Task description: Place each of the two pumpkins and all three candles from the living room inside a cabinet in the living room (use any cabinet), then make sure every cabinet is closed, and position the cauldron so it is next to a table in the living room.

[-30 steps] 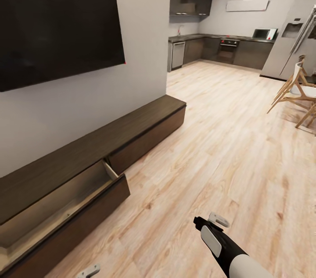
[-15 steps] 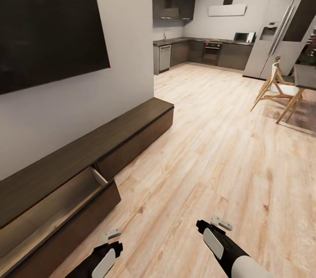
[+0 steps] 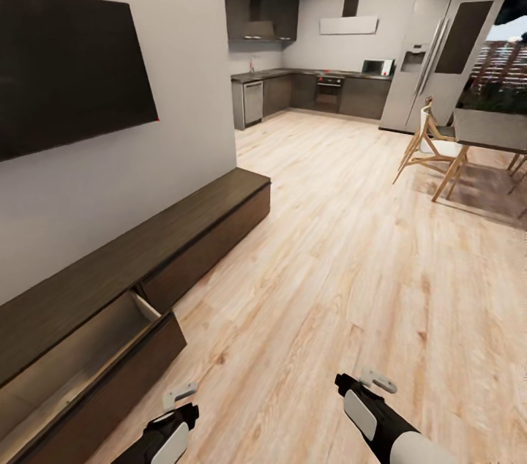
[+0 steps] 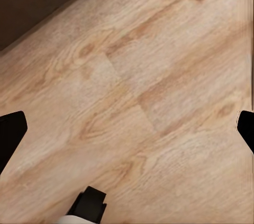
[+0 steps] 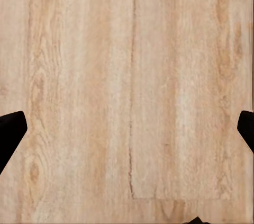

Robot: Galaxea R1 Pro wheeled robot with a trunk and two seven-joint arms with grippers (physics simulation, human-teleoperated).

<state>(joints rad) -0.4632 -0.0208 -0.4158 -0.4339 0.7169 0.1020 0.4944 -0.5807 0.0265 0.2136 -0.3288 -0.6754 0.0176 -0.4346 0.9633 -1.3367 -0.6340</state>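
Note:
The cabinet (image 3: 192, 224), a long low dark-brown unit, runs along the wall under a black TV (image 3: 66, 69). One of its drawers (image 3: 94, 356) stands pulled open at the near left, its pale inside bare. My left gripper (image 3: 178, 402) hangs low over the wooden floor just right of that drawer; its dark fingertips (image 4: 10, 131) sit far apart, open with nothing between. My right gripper (image 3: 368, 381) hovers over bare floor further right, fingertips (image 5: 11, 128) also spread, open. The pumpkins, candles, cauldron and table are out of view.
Light wood floor (image 3: 344, 244) stretches ahead to a dark kitchen (image 3: 307, 92) with a steel fridge (image 3: 428, 61). Wooden chairs (image 3: 433, 149) and a grey dining top (image 3: 489, 129) stand at the right.
The head camera has swung right, so the cabinet and TV slid left in the picture. My left gripper has risen into the lower edge of the head view. The drawer stays open.

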